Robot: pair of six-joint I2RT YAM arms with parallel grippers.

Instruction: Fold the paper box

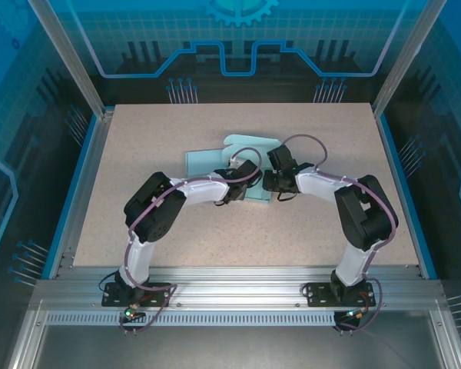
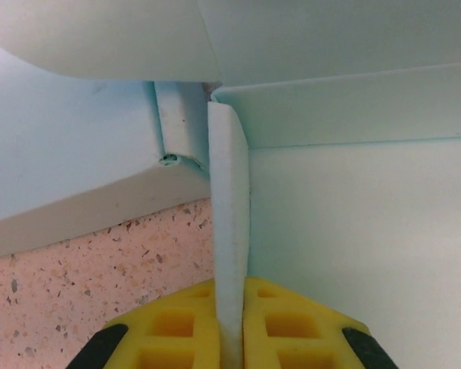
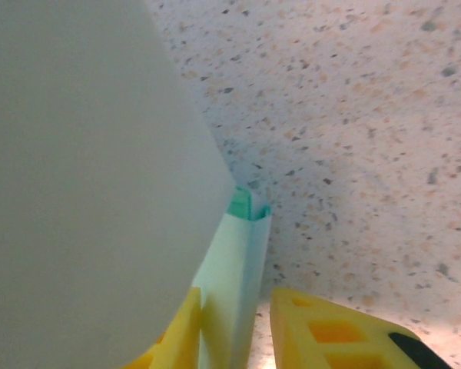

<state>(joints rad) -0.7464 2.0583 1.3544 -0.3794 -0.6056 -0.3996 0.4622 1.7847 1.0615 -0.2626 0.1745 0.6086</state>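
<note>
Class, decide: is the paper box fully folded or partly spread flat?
Partly spread: much of the paper box lies flat on the table, while the left gripper pinches one raised flap.

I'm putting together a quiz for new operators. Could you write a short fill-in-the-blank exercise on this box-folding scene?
1. The paper box lies on the speckled ___.
2. The left gripper is shut on a thin panel of the box, between fingers coloured ___.
3. The right gripper straddles a folded flap with its jaws ___.

Missing words: table; yellow; open.
</note>
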